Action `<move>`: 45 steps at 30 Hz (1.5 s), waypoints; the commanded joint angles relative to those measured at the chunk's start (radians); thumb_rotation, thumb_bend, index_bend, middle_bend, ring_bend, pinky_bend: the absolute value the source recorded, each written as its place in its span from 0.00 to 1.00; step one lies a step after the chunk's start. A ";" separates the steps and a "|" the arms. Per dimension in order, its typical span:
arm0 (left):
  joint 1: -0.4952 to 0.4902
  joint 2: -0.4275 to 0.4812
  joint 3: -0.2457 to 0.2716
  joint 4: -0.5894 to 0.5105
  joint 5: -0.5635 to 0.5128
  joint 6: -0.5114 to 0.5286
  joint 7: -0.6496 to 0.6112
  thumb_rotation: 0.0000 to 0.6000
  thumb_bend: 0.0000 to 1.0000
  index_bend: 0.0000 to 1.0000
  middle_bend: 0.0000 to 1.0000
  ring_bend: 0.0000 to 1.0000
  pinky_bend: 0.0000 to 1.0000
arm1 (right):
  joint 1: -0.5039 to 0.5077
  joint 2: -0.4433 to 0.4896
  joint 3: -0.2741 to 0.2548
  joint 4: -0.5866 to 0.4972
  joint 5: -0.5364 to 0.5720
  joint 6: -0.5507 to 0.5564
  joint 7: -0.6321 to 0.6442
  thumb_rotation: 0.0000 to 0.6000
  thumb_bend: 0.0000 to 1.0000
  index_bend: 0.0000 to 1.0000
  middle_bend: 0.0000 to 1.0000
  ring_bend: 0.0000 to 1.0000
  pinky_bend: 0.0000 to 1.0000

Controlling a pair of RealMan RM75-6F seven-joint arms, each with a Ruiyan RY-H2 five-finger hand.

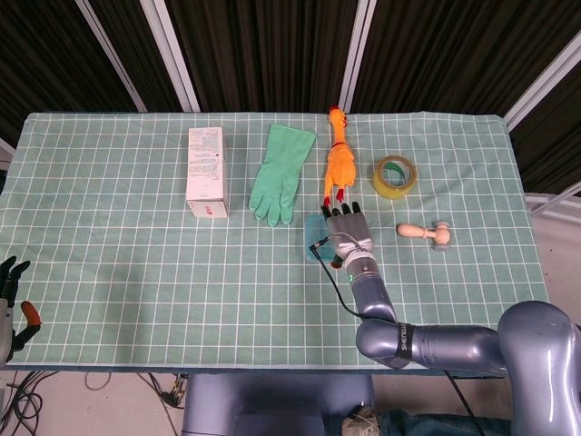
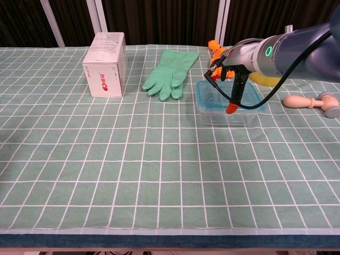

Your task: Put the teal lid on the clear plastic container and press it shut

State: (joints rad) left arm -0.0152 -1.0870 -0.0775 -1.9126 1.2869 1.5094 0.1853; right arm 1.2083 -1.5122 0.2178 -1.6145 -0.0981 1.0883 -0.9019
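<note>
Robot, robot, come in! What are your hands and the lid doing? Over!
Right hand over the lid. Lid sits on the container. Left hand idle at the table's edge. Nothing in the way.

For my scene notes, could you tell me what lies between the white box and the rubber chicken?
The green rubber glove lies flat between the white box and the rubber chicken; the head view shows it best.

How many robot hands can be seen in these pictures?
2. The right hand rests over the teal lid on the clear plastic container. The left hand hangs off the table's near-left edge.
</note>
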 commanded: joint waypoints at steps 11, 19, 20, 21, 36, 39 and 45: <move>-0.001 0.003 -0.001 -0.002 -0.003 -0.001 -0.001 1.00 0.75 0.11 0.00 0.00 0.00 | 0.003 -0.019 0.011 0.016 0.018 0.005 -0.024 1.00 0.21 0.00 0.47 0.09 0.00; -0.001 0.003 0.001 -0.003 -0.002 0.000 0.000 1.00 0.75 0.11 0.00 0.00 0.00 | 0.001 -0.025 0.018 0.020 0.018 0.009 -0.031 1.00 0.21 0.00 0.47 0.09 0.00; -0.001 0.003 0.001 -0.003 -0.002 0.000 0.000 1.00 0.75 0.11 0.00 0.00 0.00 | 0.000 -0.025 0.018 0.020 0.017 0.010 -0.033 1.00 0.20 0.00 0.46 0.09 0.00; -0.001 0.003 0.001 -0.003 -0.003 0.000 0.000 1.00 0.75 0.11 0.00 0.00 0.00 | 0.000 -0.026 0.019 0.020 0.017 0.011 -0.034 1.00 0.20 0.00 0.46 0.09 0.00; -0.001 0.002 0.000 -0.005 -0.005 0.003 0.004 1.00 0.75 0.11 0.00 0.00 0.00 | -0.008 -0.007 0.026 -0.004 0.038 0.013 -0.054 1.00 0.20 0.00 0.23 0.02 0.00; -0.001 0.002 0.000 -0.006 -0.005 0.004 0.005 1.00 0.75 0.11 0.00 0.00 0.00 | -0.007 -0.003 0.026 -0.007 0.051 0.009 -0.062 1.00 0.20 0.00 0.19 0.00 0.00; -0.001 0.001 0.000 -0.005 -0.007 0.004 0.006 1.00 0.75 0.11 0.00 0.00 0.00 | -0.006 0.004 0.030 -0.014 0.066 0.004 -0.069 1.00 0.20 0.00 0.14 0.00 0.00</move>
State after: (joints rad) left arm -0.0162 -1.0859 -0.0779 -1.9179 1.2804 1.5139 0.1912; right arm 1.2023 -1.5097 0.2472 -1.6270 -0.0350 1.0932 -0.9698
